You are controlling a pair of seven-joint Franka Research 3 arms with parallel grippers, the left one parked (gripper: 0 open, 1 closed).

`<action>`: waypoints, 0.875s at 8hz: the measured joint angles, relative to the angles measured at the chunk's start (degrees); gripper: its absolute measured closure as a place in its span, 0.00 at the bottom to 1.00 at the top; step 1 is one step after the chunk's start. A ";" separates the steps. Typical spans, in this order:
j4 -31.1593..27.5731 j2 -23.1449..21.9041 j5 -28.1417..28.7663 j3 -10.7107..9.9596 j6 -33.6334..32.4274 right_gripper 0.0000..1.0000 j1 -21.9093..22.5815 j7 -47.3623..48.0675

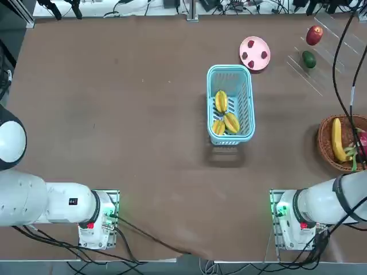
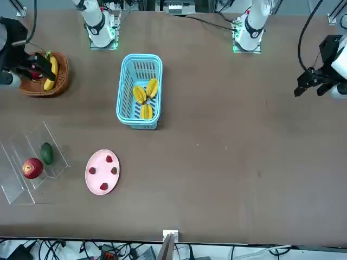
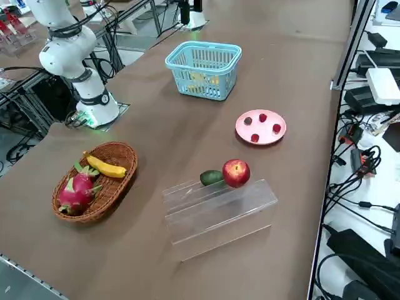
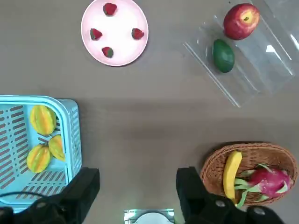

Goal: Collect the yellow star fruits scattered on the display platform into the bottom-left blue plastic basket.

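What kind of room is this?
Probably a robot lab: robot arms bolted to a brown table, cables along its edges, and play fruit set out, like star fruits in a blue basket.

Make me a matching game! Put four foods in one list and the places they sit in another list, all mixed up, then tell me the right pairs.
Things:
1. star fruits
2. banana
3. red apple
4. strawberries

Places:
A. pink plate
B. clear stepped stand
C. blue plastic basket
D. round wicker basket

Pairs: 1-C, 2-D, 3-B, 4-A.

The right gripper hangs open above the table, holding nothing.
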 joint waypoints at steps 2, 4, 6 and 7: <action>0.35 0.00 -0.16 0.28 0.00 0.00 -0.71 -0.19; 0.41 0.01 -0.17 1.62 0.00 0.00 -1.17 -0.22; 0.42 0.13 -0.18 2.31 -0.01 0.00 -2.73 -0.22; 0.41 0.21 -0.18 3.06 -0.01 0.00 -4.01 -0.22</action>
